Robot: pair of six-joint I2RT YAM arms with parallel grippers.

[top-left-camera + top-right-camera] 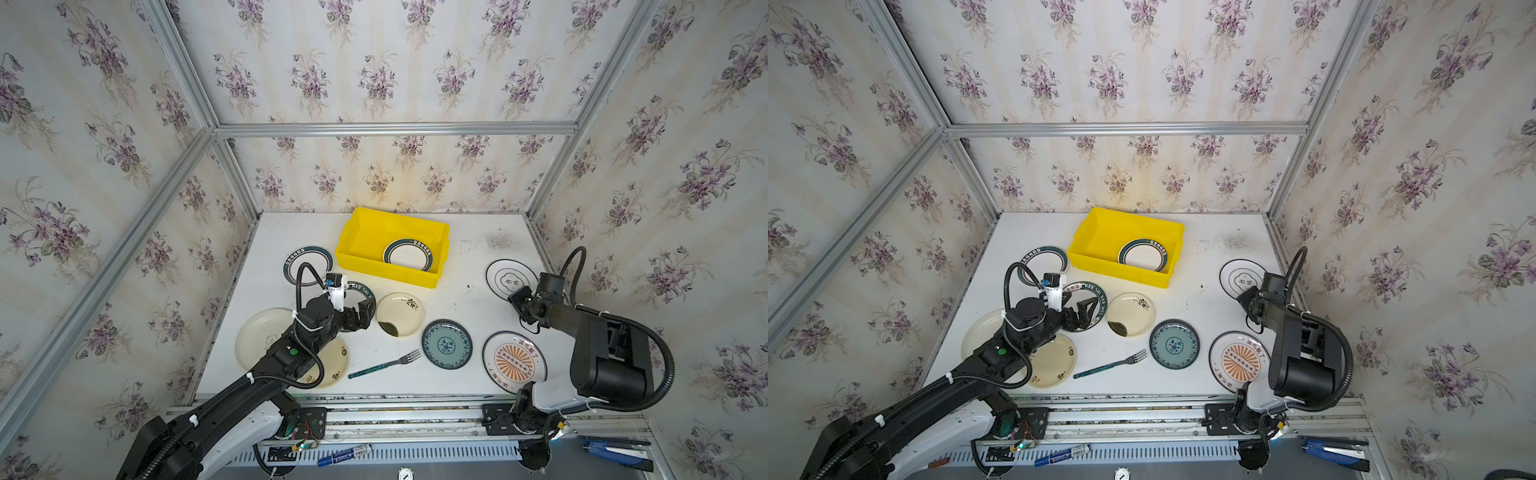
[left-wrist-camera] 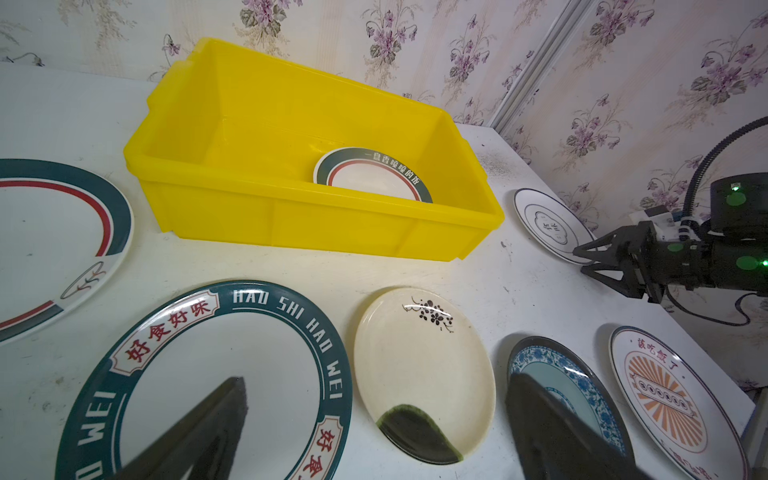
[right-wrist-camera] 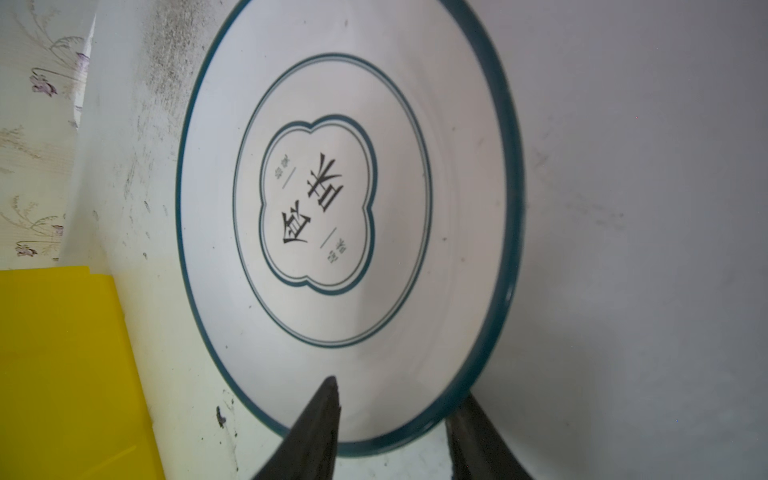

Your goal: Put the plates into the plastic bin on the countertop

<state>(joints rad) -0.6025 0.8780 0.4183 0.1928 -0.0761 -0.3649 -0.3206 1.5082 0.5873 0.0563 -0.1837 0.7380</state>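
- The right pincer [image 3: 399, 390] stood narrow at the near rim of the white plate with the clover-shaped mark [image 3: 345, 203]. One finger sat over the plate's face and the other outside the rim. It had not yet pinched the rim.
- That plate lay flat on the countertop [image 1: 461, 257], straight ahead of the right pincer. The yellow bin [image 1: 382, 272] stood beyond it, off toward the left pincer's side, near the plate but apart from it.
- The left pincer [image 1: 361, 318] hung wide open and empty over the lettered plate [image 2: 232, 353], with the bin ahead of it past that plate's far rim.
- One teal-rimmed plate [image 1: 409, 255] already rested inside the bin, at the end nearer the right pincer.
- Between the two pincers lay the cream plate with a dark sprig [image 1: 401, 313], the blue patterned plate [image 1: 446, 344] and the orange sunburst plate [image 1: 514, 362]. A fork [image 1: 384, 364] beside them was no part of the job.
- The step in hand looked like the grasp of a second plate, so the task seemed barely begun.
- The next move called for a firm pinch on the thin rim and a lift that cleared the countertop. After that came a carry over the bin's wall into the free half. The slick rim looked likely to slip if gripped shallowly.
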